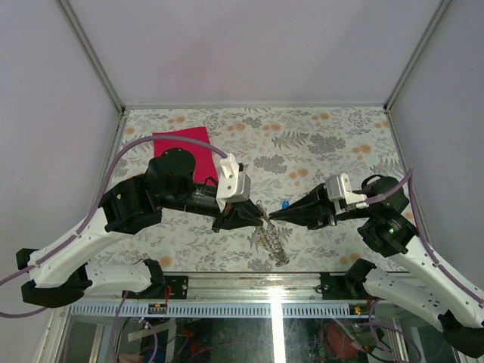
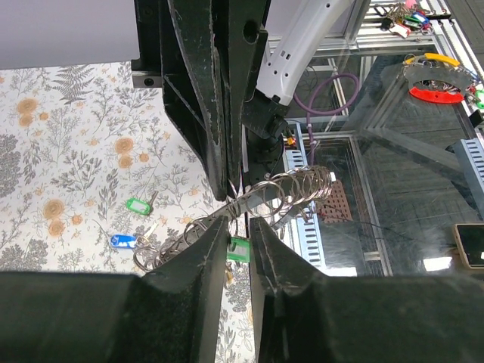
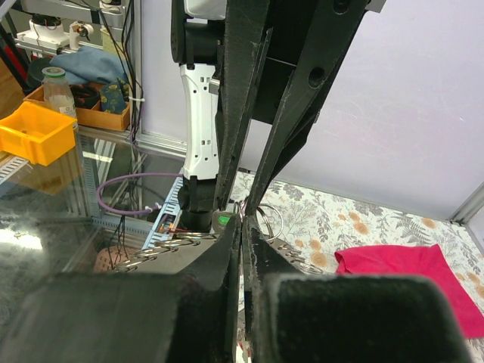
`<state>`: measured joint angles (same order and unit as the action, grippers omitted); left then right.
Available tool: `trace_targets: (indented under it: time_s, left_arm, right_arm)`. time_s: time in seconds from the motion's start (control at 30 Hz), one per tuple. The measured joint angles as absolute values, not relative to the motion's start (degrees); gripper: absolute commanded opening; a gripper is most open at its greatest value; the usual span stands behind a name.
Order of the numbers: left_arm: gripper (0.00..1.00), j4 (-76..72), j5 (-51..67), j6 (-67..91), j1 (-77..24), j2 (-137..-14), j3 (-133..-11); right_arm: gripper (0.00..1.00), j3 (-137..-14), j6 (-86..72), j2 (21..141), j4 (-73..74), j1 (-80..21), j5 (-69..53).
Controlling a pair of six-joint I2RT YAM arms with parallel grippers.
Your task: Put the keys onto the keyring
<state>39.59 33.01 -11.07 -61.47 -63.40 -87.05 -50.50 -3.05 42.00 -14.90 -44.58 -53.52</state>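
The keyring [image 2: 291,189], a light, stiff, slippery wire coil, hangs well apart from the magenta cloth [image 1: 185,144], on its arm-base side. The right gripper [image 3: 242,223] is clamped on one loop. Whether the narrowly parted left gripper [image 2: 240,227] grips cannot be told. A single-loop pinch probably holds best.

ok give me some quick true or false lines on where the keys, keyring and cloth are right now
1. The magenta cloth lies at the far left of the table. True.
2. The keyring rests on the cloth. False: it sits between the two grippers' tips, well clear of the cloth.
3. The right gripper has its fingers spread wide. False: they are shut together.
4. A green-tagged key lies on the table near a blue-tagged key. True.
5. The left gripper points tip to tip at the right one. True.
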Motion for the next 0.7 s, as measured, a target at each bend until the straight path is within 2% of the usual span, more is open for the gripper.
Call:
trace_targets:
  time_s: [0.3, 0.7]
  left_arm:
    - [0.00, 40.14, 32.38, -11.44, -61.47, -63.42, -87.05]
    - [0.00, 38.61, 30.85, -11.49, -61.47, -63.09, -87.11]
  right_arm:
    - [0.00, -50.61, -3.16, 41.74, -14.90, -44.58, -53.47]
    - [0.00, -50.33, -8.32, 41.74, -18.90, -44.58, -50.89]
